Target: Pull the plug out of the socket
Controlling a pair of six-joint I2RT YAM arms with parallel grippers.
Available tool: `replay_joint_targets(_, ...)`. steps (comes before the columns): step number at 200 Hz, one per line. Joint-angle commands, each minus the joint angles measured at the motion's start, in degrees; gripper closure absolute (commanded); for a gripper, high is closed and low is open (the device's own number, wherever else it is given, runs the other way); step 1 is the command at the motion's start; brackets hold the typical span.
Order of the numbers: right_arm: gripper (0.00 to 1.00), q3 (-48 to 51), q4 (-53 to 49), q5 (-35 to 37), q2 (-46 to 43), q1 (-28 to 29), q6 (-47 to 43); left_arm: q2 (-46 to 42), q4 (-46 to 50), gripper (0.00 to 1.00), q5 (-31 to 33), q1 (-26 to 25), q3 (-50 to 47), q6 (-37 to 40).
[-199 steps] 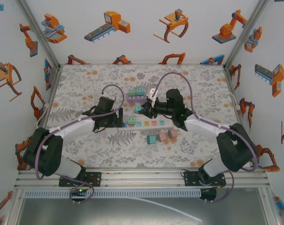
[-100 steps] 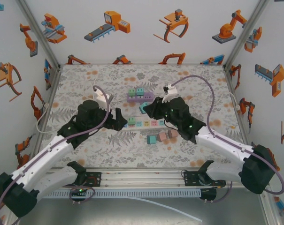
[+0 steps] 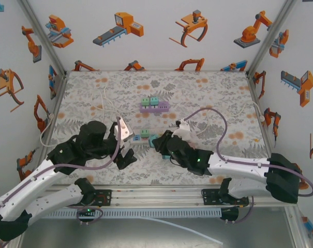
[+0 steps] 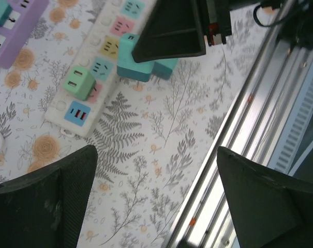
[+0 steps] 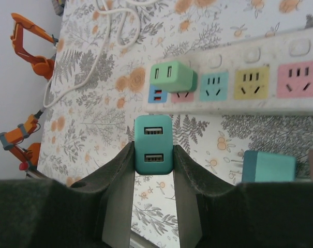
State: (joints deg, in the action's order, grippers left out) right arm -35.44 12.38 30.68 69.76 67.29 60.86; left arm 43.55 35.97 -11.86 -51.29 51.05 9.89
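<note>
Teal plug (image 5: 153, 135) sits clamped in your right pincer (image 5: 153, 155), now drawn clear of the white power strip (image 5: 223, 106) toward the bench's (image 3: 213, 93) near edge. Your left pincer (image 4: 157, 155) has backed off, spread wide and empty. Extraction looks done.

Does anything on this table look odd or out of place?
A teal plug is out of the white power strip, pinched between the right fingers, while a green plug sits plugged in.

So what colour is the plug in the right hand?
Teal USB plug, clearest in the right wrist view.
</note>
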Motion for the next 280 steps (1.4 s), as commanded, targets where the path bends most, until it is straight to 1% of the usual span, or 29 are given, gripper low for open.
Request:
replay_joint_targets(1,1.00,-0.65,2.80,7.70,2.89,2.54,4.66,-0.79,6.74,0.08,2.00,-1.82,0.31,10.53)
replay_joint_targets(18,1.00,-1.49,2.04,9.66,5.49,4.58,5.84,-2.15,6.90,0.03,2.55,-2.49,-0.64,12.72)
replay_joint_targets(41,1.00,-3.16,0.19,11.61,9.02,6.56,5.90,-3.92,6.79,0.00,3.07,-2.84,-1.86,14.12)
replay_joint_targets(63,0.98,-3.94,-0.43,12.71,11.86,7.48,7.02,-4.83,6.17,0.03,3.49,-2.94,-2.85,14.23)
replay_joint_targets(86,0.97,-4.50,-0.38,13.70,14.57,7.99,7.50,-4.94,5.55,0.03,4.03,-2.94,-3.54,14.11)
replay_joint_targets(136,0.94,-4.46,1.67,13.44,19.65,8.04,9.70,-3.20,5.55,0.03,3.87,-2.94,-3.45,13.91)
replay_joint_targets(151,0.91,-4.69,1.41,13.69,20.92,8.04,10.48,-3.04,5.37,0.03,4.40,-2.94,-3.73,14.06)
replay_joint_targets(189,0.79,-4.15,-1.02,14.33,22.08,8.04,14.17,-3.49,5.21,0.03,4.98,-2.93,-4.28,14.06)
replay_joint_targets(210,0.75,-3.95,-1.56,14.17,22.17,8.04,14.81,-3.63,4.57,0.03,5.81,-2.94,-4.86,14.26)
replay_joint_targets(243,0.70,-3.73,-1.74,14.13,21.74,8.04,15.15,-2.90,4.96,0.03,6.09,-2.94,-4.82,13.95)
replay_joint_targets(280,0.62,-2.58,-3.44,14.43,20.36,8.10,17.27,-2.90,4.94,0.03,6.62,-2.94,-4.90,13.93)
